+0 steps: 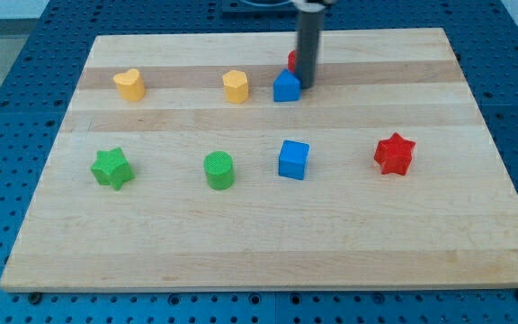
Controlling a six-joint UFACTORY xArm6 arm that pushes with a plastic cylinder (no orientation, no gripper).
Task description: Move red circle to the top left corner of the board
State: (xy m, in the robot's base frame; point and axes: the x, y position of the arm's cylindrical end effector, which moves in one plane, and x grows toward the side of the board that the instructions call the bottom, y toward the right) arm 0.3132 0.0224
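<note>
The rod has no fingers — my tip (308, 84) is sitting beside the red circle (291, 61), mostly hiding it, near the blue block (286, 86). The bench's (268, 243) top-left corner is waiting — nearly everything remains.

Wooden board (268, 243) on a blue perforated table (7, 135). My tip (306, 85) sits at the far centre-right, touching the right side of a blue block (286, 86), shape unclear. Red circle (292, 60) is mostly hidden behind the rod, just far of that blue block. Far row, leftward: yellow block (236, 86), yellow heart (129, 84). Near row, left to right: green star (111, 167), green cylinder (219, 170), blue cube (293, 159), red star (395, 153), all well apart.
</note>
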